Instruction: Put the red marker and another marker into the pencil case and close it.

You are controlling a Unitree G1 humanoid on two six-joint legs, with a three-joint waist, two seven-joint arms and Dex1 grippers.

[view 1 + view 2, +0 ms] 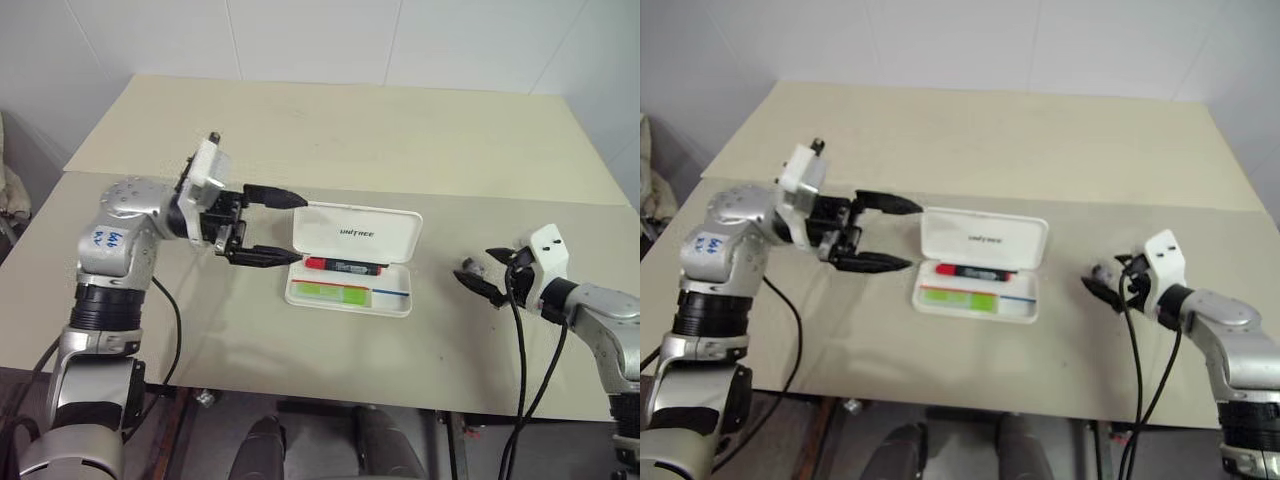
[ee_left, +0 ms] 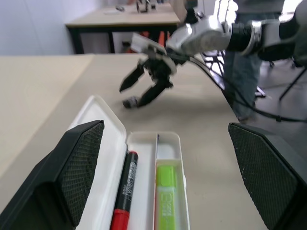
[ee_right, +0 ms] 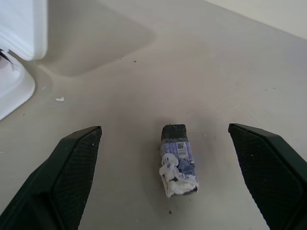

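White hard-plastic pencil case [image 1: 352,262] holds both markers, lid upright; wide-open left gripper [image 1: 268,227] may shove it; right gripper [image 1: 484,273] gapes empty.

A beige table [image 1: 330,130] carries the open pencil case [image 1: 352,260] and a small eraser [image 3: 178,160].

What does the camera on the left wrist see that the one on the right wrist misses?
The left wrist view looks into the open pencil case, with the red marker and the green marker lying in it, and across at the right end effector, open, with a person's legs behind. The right wrist view shows a small torn-wrapped eraser close up. Both share the tan table and part of the case.
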